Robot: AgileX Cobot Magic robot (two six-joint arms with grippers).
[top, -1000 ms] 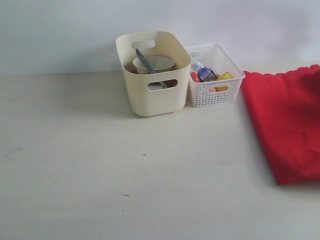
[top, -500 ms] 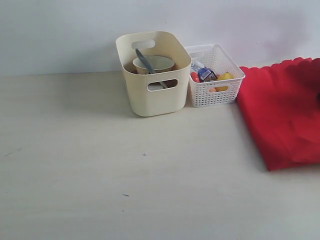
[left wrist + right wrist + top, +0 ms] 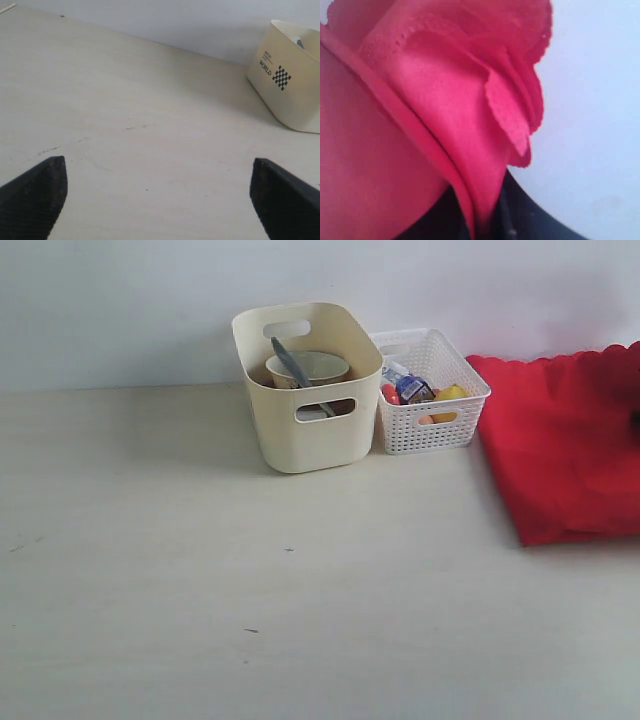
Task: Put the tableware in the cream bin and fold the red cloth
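Observation:
The cream bin [image 3: 308, 390] stands at the back of the table with a pale bowl [image 3: 310, 367] and a dark-handled utensil [image 3: 290, 362] inside it. It also shows in the left wrist view as the cream bin [image 3: 292, 80]. The red cloth [image 3: 565, 445] lies bunched at the right edge of the table. My right gripper [image 3: 487, 227] is shut on a pinched fold of the red cloth [image 3: 445, 115], which fills its view. My left gripper [image 3: 160, 200] is open over bare table, with nothing between its black fingertips [image 3: 35, 192].
A white lattice basket [image 3: 432, 390] with a small carton and toy foods stands against the cream bin's right side. A pale wall runs behind both. The light table [image 3: 250, 580] spreads in front of them.
The red cloth's near edge has drawn back toward the wall and its left edge has shifted closer to the white basket. The bins have not moved; the left gripper has come down a little.

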